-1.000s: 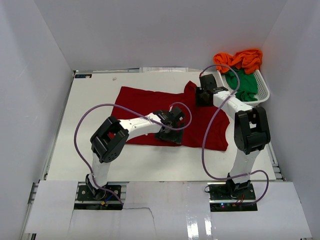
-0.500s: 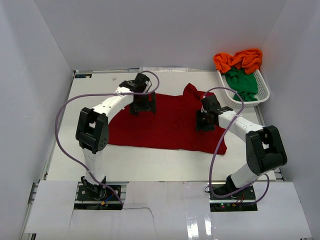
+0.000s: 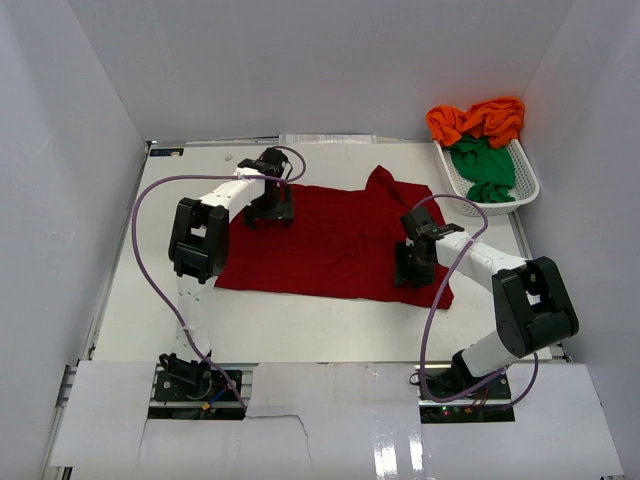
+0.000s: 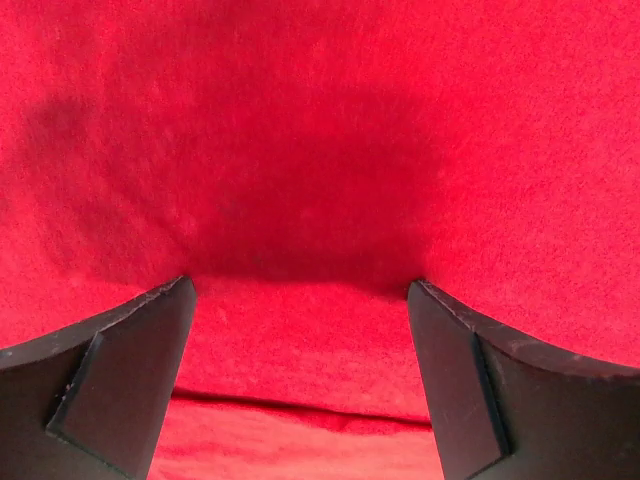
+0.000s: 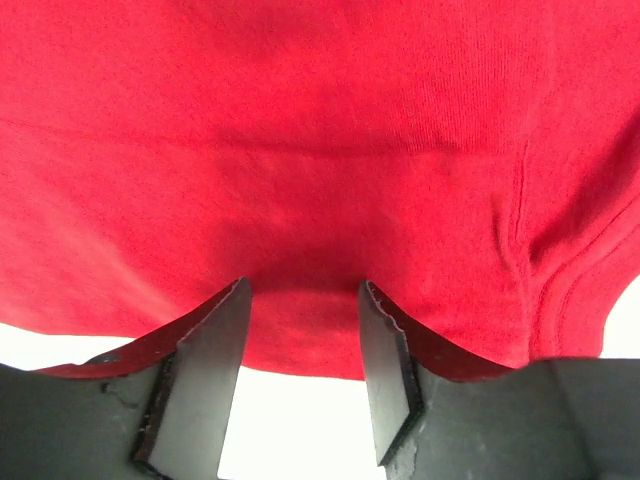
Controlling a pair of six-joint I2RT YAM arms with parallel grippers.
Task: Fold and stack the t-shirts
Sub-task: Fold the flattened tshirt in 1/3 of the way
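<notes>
Lying spread, red t-shirt [image 3: 340, 240] beneath both parted jaws.

Bright, even light from above; glare streaks the glossy white panel [image 3: 395, 450] at bottom centre. Wrist views show soft shadows on the dark red fabric t-shirt [image 4: 320, 120].

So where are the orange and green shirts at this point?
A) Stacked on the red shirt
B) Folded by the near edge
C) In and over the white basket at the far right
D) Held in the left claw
C: the orange shirt is bunched over the far rim of the white lattice basket and the green shirt lies inside it, apart from the dark red t-shirt spread on the table.
</notes>
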